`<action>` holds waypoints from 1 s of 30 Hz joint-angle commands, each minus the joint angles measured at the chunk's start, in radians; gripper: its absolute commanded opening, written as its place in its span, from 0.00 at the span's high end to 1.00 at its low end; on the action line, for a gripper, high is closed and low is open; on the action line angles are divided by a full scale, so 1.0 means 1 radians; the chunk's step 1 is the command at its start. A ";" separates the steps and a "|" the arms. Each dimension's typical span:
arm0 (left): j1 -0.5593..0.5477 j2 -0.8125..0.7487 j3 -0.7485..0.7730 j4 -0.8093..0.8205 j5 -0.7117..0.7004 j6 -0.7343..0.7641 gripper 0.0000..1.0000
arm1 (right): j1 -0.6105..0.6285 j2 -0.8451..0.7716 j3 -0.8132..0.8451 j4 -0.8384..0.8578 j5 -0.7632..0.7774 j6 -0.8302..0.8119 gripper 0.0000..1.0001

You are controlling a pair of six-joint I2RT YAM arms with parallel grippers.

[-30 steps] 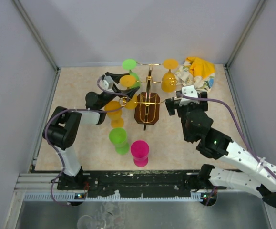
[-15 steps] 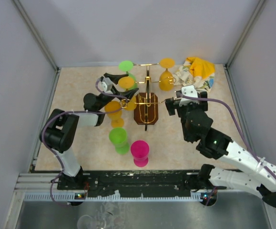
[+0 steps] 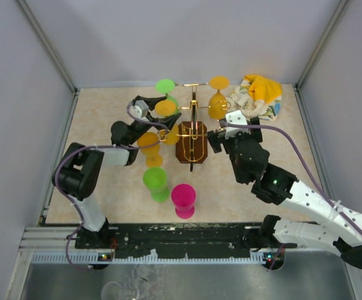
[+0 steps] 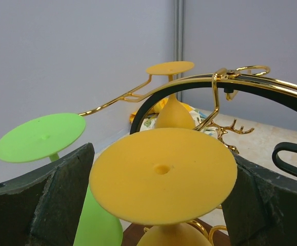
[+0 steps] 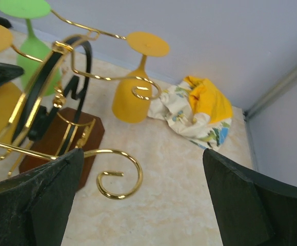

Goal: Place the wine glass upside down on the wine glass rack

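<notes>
Left tool has its two dark, rubbery-looking fingers spread wide on either side of the flat round foot of a matte orange wine glass. That glass sits foot-up, bowl-down at the left side of the rack. The disc's rim runs right up to both pads, but they're not pinching it, just sitting next to it. The gold wire rack has curled-end arms and a dark oval frame, and it stands on a brown base mid-table.

Right tool is gaping wide with nothing in it, just beside the rack's right side. One curled arm end shows just ahead of it.

I count six glasses, all the same smooth matte look. Three hang foot-up on the rack: that orange one, a lime green glass and a second orange glass. Three stand bunched together on the beige stone-look table, front-left of the rack: a third orange glass, a second green glass and a hot pink glass.

There's also one crumpled yellow-and-floral cloth in the far right corner. Bare table runs along the left wall.
</notes>
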 commanded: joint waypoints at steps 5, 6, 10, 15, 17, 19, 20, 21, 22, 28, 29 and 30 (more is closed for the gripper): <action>-0.005 -0.047 -0.026 -0.014 -0.074 0.037 0.00 | 0.004 -0.011 0.101 0.009 -0.221 0.058 0.01; -0.006 -0.051 -0.032 -0.016 -0.080 0.039 0.00 | 0.005 -0.005 0.105 -0.004 -0.213 0.057 0.01; -0.004 -0.070 -0.058 -0.025 -0.090 0.042 0.00 | 0.004 0.023 0.120 -0.039 -0.181 0.057 0.01; -0.006 -0.099 -0.077 -0.046 -0.092 0.043 0.00 | 0.004 0.031 0.132 -0.055 -0.186 0.066 0.01; -0.005 -0.118 -0.084 -0.072 -0.110 0.049 0.00 | 0.004 0.034 0.140 -0.062 -0.191 0.071 0.01; -0.004 -0.137 -0.090 -0.112 -0.139 0.061 0.00 | 0.004 0.039 0.144 -0.068 -0.191 0.071 0.01; -0.006 -0.146 -0.093 -0.127 -0.154 0.066 0.00 | 0.004 0.042 0.146 -0.071 -0.191 0.072 0.01; -0.006 -0.155 -0.096 -0.144 -0.166 0.072 0.00 | 0.004 0.046 0.147 -0.073 -0.190 0.071 0.01; -0.005 -0.160 -0.096 -0.158 -0.174 0.077 0.00 | 0.004 0.050 0.147 -0.075 -0.189 0.071 0.01; -0.007 -0.166 -0.085 -0.187 -0.161 0.074 0.00 | 0.004 0.071 0.160 -0.070 -0.218 0.080 0.01; -0.008 -0.165 -0.085 -0.187 -0.160 0.072 0.00 | 0.004 0.075 0.166 -0.070 -0.229 0.084 0.01; -0.008 -0.166 -0.085 -0.191 -0.164 0.073 0.00 | 0.004 0.081 0.172 -0.067 -0.243 0.086 0.01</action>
